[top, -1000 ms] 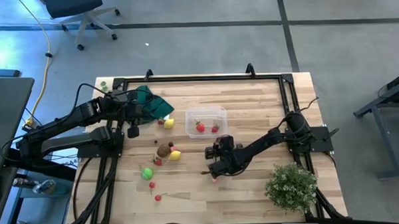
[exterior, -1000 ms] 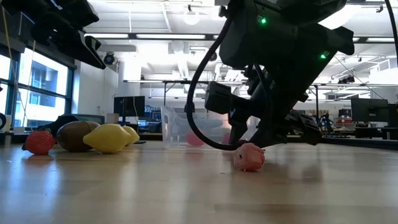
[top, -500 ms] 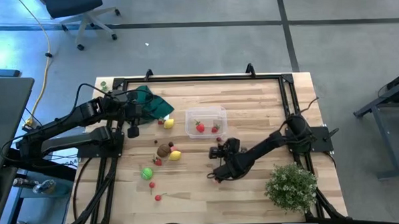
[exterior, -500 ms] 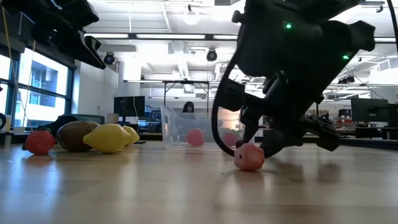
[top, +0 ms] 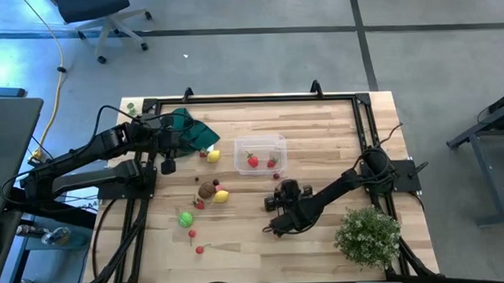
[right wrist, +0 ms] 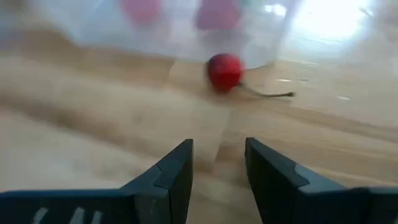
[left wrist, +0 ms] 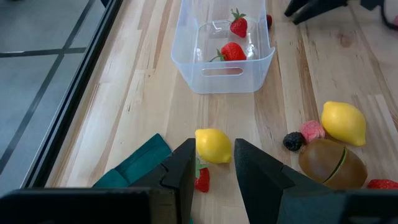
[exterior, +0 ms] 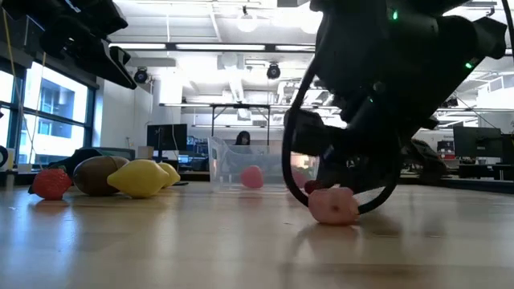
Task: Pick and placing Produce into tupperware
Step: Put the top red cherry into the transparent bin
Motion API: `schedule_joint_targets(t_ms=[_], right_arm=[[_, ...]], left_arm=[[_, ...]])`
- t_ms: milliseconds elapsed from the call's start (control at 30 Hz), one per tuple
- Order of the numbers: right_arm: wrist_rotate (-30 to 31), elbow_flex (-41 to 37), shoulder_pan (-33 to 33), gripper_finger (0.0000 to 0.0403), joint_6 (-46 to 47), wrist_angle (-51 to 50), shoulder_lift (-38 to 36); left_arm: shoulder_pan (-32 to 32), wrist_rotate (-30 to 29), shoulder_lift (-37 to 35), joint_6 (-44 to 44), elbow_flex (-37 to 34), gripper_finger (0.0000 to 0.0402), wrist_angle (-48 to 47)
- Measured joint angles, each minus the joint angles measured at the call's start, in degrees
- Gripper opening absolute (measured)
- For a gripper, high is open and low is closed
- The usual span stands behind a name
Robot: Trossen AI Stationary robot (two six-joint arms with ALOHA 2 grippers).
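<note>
The clear tub (top: 261, 151) stands mid-table with two red strawberries (left wrist: 233, 51) in it. My right gripper (top: 274, 227) is low at the table near its near edge, part shut, over a small pink piece (exterior: 333, 205) that lies on the wood. The right wrist view shows a red cherry (right wrist: 224, 70) ahead, on the table in front of the tub. My left gripper (left wrist: 212, 148) waits open at the table's left by the dark green cloth (top: 191, 127), with a yellow lemon (left wrist: 213, 145) just past its fingertips. My right gripper stands right behind and above the pink piece (exterior: 333, 205) in the low view, and the piece does not show in the right wrist view. Whether a finger touches it, I cannot tell. The piece rests on the table.
A brown kiwi (top: 207, 190), a second lemon (top: 222, 195), a green piece (top: 185, 218) and small red pieces (top: 192, 234) lie left of centre. A bushy pale-green plant (top: 369, 236) stands at the near right corner, close to the right arm.
My right gripper has moved toward the table's near edge, staying low over the wood. The pink piece has slid a little toward the near edge with it.
</note>
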Motion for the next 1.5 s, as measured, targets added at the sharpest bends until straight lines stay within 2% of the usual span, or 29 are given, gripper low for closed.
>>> schedule_joint_targets(t_ms=[133, 800, 1200, 1500], right_arm=[[0.59, 1.39, -0.05, 0.0135, -6.13, -0.75, 0.00], [2.80, 1.86, -2.62, 0.0136, -9.35, -5.10, -0.11], [4.22, 1.90, -2.86, 0.0227, -9.77, -5.44, -0.17], [2.95, 1.90, -5.47, 0.0233, -11.48, -3.40, -0.20]], left_arm=[[0.00, 0.00, -0.02, -0.02, 0.00, 0.0099, -0.02], [0.00, 0.02, -0.01, -0.02, 0.00, 0.0099, 0.00], [0.00, 0.00, 0.00, -0.02, 0.00, 0.0099, -0.02], [0.00, 0.02, -0.01, -0.02, 0.00, 0.0099, -0.02]])
